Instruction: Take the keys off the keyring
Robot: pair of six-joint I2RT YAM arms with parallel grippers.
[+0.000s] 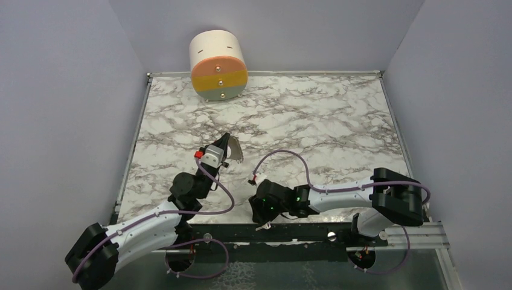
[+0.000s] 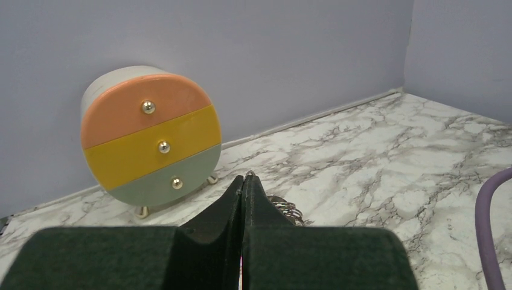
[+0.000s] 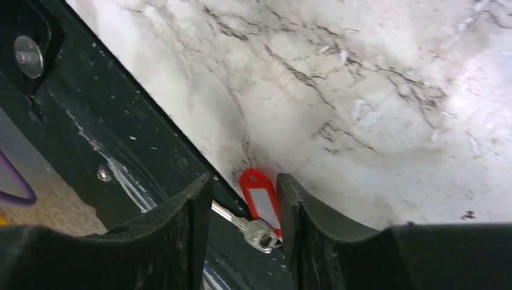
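Observation:
My left gripper (image 2: 243,178) is shut on the metal keyring; a wire loop pokes out at its tips and the ring's coils (image 2: 288,209) show just right of the fingers. In the top view this gripper (image 1: 224,145) is raised over the left middle of the marble table, with a silvery piece (image 1: 236,152) beside its tip. My right gripper (image 3: 244,184) is open, pointing down at the table's front edge (image 1: 261,216). A silver key (image 3: 256,231) with a red tag (image 3: 261,202) lies between its fingers, across the marble's edge and the black rail.
A round drawer unit (image 1: 218,66) with orange, yellow and grey-green fronts stands at the back wall; it also shows in the left wrist view (image 2: 151,139). The black base rail (image 3: 90,139) runs along the table's front edge. Walls enclose the table's other sides.

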